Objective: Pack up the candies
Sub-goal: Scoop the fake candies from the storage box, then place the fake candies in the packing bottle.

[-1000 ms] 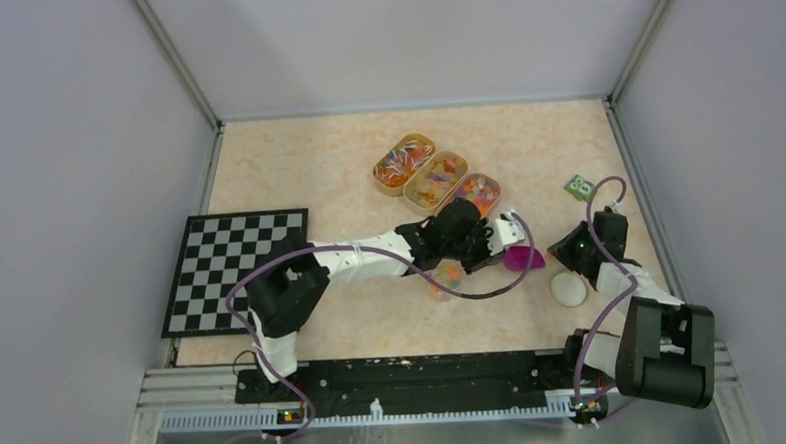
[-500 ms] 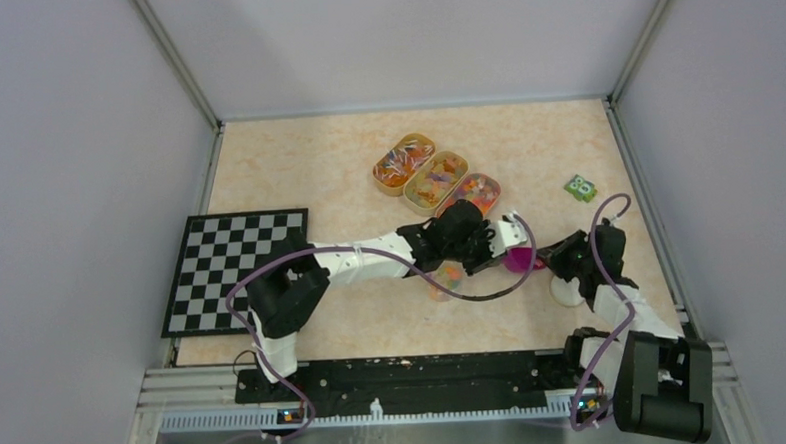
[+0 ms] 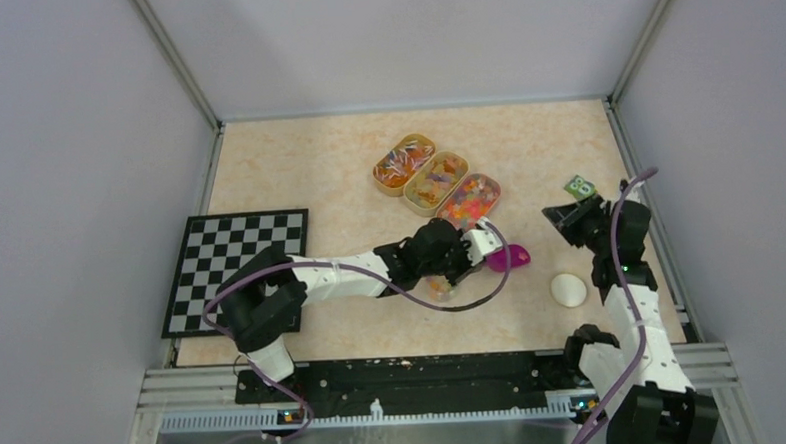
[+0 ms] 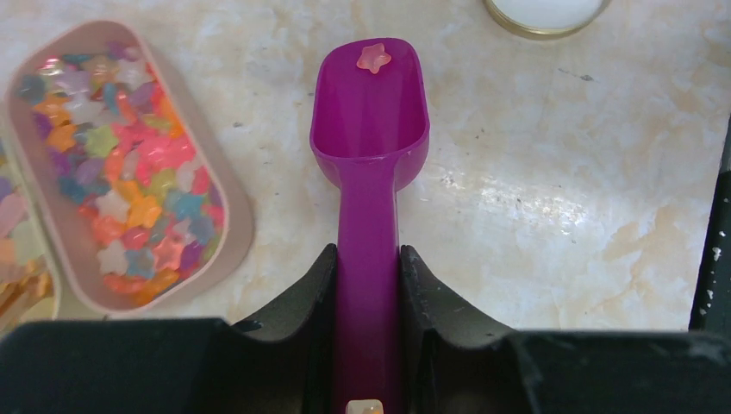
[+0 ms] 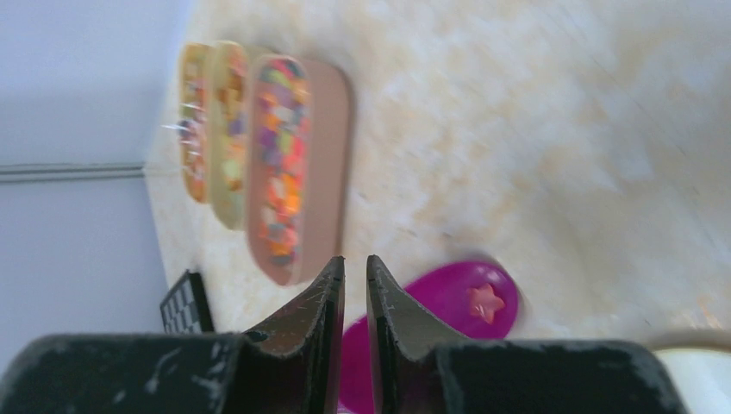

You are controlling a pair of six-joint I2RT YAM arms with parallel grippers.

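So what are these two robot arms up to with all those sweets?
They are packing candies. The left gripper is shut on the handle of a purple scoop, held just above the table with only one star-shaped candy in its bowl. Beside it sits an oblong tray full of mixed candies, one of three in a row. The right gripper holds nothing, its jaws nearly together. A white round disc lies near the right arm.

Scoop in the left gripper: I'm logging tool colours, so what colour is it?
Purple-magenta scoop; the left wrist view shows it best.

Grey walls (image 3: 84, 115), beige marbled tabletop (image 3: 306, 166)
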